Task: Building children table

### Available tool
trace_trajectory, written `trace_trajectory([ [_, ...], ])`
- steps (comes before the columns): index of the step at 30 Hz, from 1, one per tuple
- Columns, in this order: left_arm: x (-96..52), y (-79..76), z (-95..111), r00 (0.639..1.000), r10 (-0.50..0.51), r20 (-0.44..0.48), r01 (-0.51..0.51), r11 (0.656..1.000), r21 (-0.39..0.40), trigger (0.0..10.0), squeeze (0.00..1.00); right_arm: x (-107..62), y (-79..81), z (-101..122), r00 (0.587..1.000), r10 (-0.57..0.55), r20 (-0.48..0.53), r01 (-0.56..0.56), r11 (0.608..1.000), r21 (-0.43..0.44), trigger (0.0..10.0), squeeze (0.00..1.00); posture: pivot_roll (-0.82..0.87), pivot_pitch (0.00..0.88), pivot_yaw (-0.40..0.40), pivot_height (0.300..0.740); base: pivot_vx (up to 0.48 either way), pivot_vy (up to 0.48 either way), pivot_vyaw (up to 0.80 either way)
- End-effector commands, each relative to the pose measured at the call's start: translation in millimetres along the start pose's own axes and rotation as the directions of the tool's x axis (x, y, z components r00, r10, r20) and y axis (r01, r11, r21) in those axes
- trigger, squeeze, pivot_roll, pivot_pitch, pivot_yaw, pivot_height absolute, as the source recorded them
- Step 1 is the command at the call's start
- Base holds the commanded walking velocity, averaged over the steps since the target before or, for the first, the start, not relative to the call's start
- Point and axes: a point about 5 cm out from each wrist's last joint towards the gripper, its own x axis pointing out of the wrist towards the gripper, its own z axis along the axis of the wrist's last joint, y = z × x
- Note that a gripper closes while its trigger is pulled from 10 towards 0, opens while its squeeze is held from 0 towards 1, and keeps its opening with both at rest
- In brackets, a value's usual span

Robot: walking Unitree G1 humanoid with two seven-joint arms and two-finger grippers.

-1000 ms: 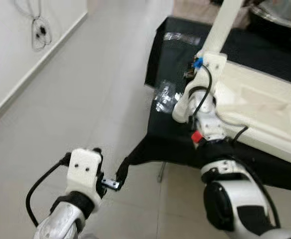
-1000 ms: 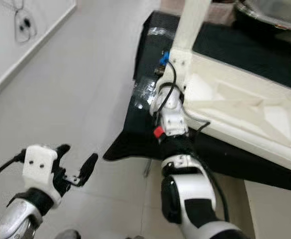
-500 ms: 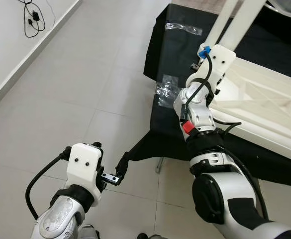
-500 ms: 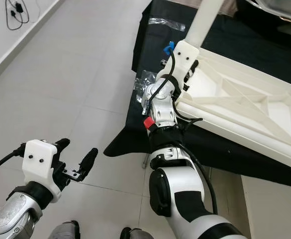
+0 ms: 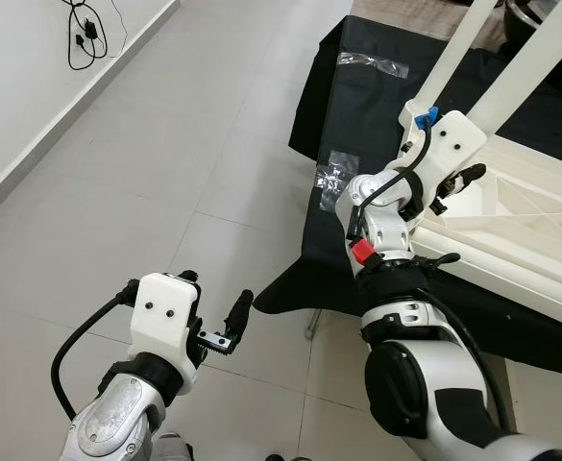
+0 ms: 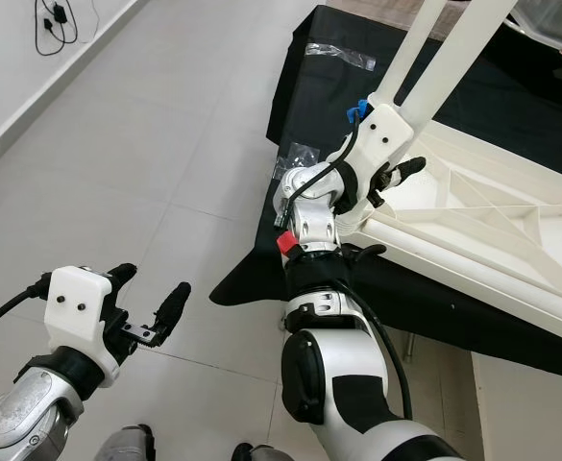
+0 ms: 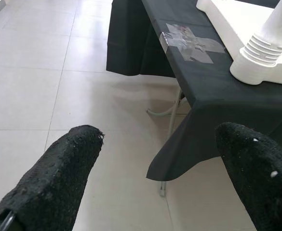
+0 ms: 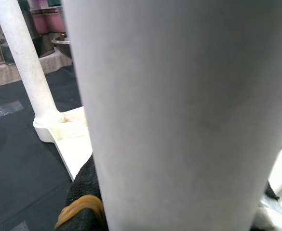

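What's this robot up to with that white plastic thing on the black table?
It is putting together a small white children's table, which lies upside down on a black cloth-covered table. The right gripper is closed around one of the white legs standing up from a corner of the upturned top; a second leg stands in another corner. The left gripper hangs open over the tiled floor, holding nothing.
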Motion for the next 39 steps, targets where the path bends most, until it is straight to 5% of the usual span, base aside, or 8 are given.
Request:
trace_trajectory([
  [1,0.2,-2.5,-4.0,1.0,-0.018,-0.016,0.018,1.0,-0.006,10.0,0.0,3.0,-40.5,-71.7,0.912,-0.238,-0.335,0.196,0.968,-0.156,10.0,0.0,0.15,0.239,-0.123,0.74,0.0,0.0,0.0],
  [11,1.2,-13.8,-0.2,0.995,-0.098,0.001,0.098,0.994,-0.037,10.0,0.0,20.9,-46.7,-57.8,0.897,-0.339,-0.284,0.31,0.94,-0.143,10.0,0.0,0.16,0.238,-0.124,0.74,0.0,0.0,0.0],
  [18,-9.1,-46.2,7.1,0.927,-0.372,0.052,0.375,0.925,-0.068,10.0,0.0,15.7,-42.4,-57.5,0.924,-0.299,-0.241,0.263,0.95,-0.168,10.0,0.0,0.16,0.232,-0.125,0.74,0.0,0.0,0.0],
  [32,-7.8,-42.5,2.5,0.946,-0.323,0.036,0.325,0.944,-0.056,10.0,0.0,-1.7,-24.7,-66.8,0.941,-0.142,-0.306,0.094,0.982,-0.165,10.0,0.0,0.16,0.224,-0.127,0.74,0.0,0.0,0.0],
  [33,-7.9,-42.1,1.7,0.947,-0.32,0.035,0.322,0.945,-0.055,10.0,0.0,-2.2,-24.9,-67.1,0.941,-0.144,-0.306,0.095,0.981,-0.169,10.0,0.26,0.15,0.218,-0.127,0.74,0.0,0.0,0.0],
  [34,-7.9,-42.1,1.7,0.947,-0.32,0.035,0.322,0.945,-0.055,10.0,0.0,-2.2,-24.9,-67.1,0.941,-0.144,-0.306,0.095,0.981,-0.169,10.0,0.26,0.15,0.218,-0.127,0.74,0.0,0.0,0.0],
  [35,-8.0,-41.8,1.2,0.947,-0.318,0.033,0.32,0.946,-0.054,10.0,0.0,-2.6,-25.1,-67.4,0.941,-0.147,-0.306,0.097,0.98,-0.172,10.0,1.0,0.15,0.218,-0.127,0.74,0.0,0.0,0.0],
  [39,-7.9,-41.2,0.2,0.95,-0.31,0.032,0.312,0.948,-0.057,10.0,0.0,-4.4,-22.6,-67.7,0.944,-0.116,-0.309,0.069,0.985,-0.16,10.0,1.0,0.15,0.216,-0.127,0.74,0.0,0.0,0.0],
])
